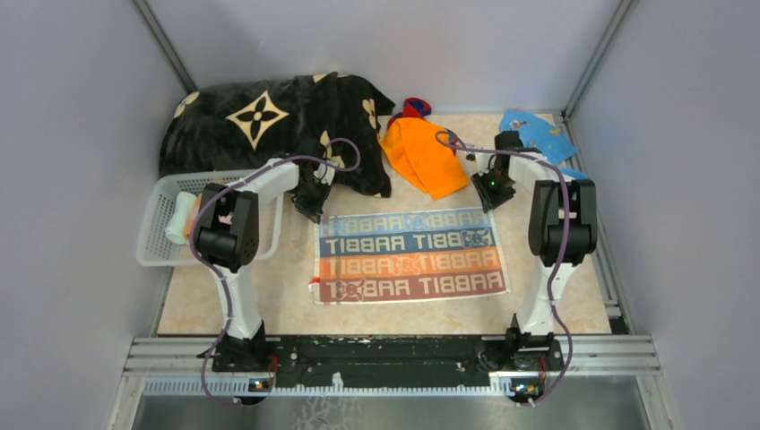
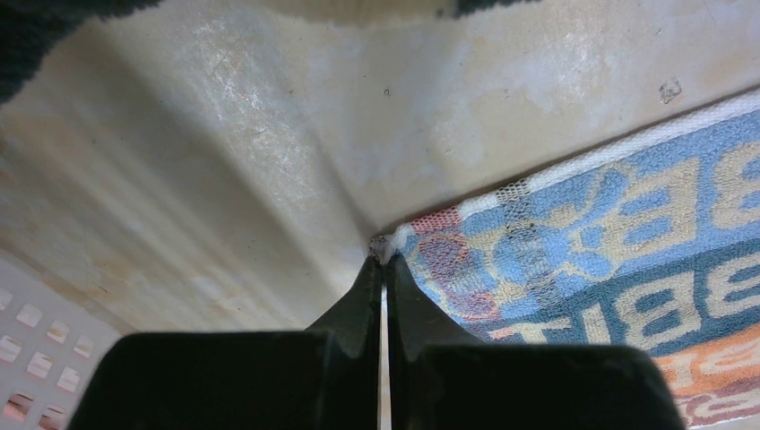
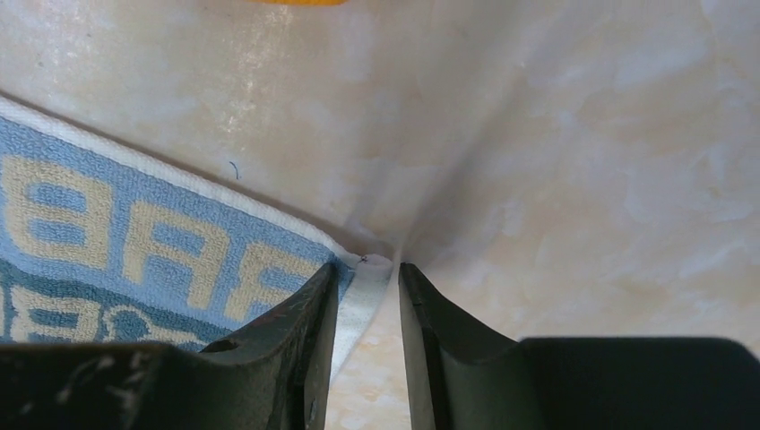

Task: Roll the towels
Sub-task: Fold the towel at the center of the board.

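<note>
RABBIT towel — left gripper pinching one corner, right gripper slightly parted astride another

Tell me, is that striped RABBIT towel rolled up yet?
No, it is spread flat. The striped towel shows as a full rectangle, all four lettered bands visible.

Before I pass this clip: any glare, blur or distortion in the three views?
Top external: evenly lit, sharp, lettering on the striped towel legible. Left wrist: glare on the table, dark fingers soft, towel weave crisp. Right wrist: mild sheen, fingers slightly blurred.
</note>
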{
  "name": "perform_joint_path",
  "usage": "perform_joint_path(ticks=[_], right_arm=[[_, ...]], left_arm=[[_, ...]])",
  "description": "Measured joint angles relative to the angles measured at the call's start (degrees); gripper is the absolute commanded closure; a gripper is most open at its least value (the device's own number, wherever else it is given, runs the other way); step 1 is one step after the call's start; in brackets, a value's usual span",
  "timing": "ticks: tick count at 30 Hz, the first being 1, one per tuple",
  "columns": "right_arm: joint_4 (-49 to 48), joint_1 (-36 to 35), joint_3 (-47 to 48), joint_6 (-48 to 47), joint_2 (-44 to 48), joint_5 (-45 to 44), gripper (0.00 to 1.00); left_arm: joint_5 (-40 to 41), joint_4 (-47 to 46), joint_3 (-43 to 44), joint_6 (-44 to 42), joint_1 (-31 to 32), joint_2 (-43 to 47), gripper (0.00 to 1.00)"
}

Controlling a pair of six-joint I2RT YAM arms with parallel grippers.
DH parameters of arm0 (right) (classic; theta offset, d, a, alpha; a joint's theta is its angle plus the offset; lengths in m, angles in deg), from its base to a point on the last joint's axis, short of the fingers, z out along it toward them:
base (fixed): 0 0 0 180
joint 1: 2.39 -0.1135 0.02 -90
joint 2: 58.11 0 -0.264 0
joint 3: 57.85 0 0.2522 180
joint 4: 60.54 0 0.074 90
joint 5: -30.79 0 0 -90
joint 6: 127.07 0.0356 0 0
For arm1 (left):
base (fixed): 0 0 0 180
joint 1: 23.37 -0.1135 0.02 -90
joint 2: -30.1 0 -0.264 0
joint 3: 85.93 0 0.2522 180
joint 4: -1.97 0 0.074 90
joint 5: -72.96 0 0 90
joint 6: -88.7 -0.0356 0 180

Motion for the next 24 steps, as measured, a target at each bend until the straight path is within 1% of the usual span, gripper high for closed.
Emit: perform_joint_path(ticks=[3, 6, 8, 18, 24], right_arm=[[-0.3, 0.0, 0.0, 0.0, -0.1, -0.5, 0.79], [-0.9, 0.0, 0.0, 0.0, -0.1, -0.7, 0.93], [-1.3, 0.0, 0.0, 0.2, -0.1, -0.6, 1.00], [-3.6, -0.3, -0.4, 1.3, 0.5, -1.0, 1.00], [-6.8, -0.7, -1.0, 1.4, 3.4, -3.0, 1.00]], left_arm=[[0.0, 0.0, 0.0, 0.0, 0.0, 0.0, 1.00], [0.2, 0.0, 0.0, 0.0, 0.0, 0.1, 1.00], [0.4, -0.3, -0.3, 0.0, 0.1, 0.3, 1.00], [4.5, -3.3, -1.9, -0.2, 0.5, 2.5, 1.00], [7.1, -4.6, 3.3, -1.3, 0.5, 2.8, 1.00]])
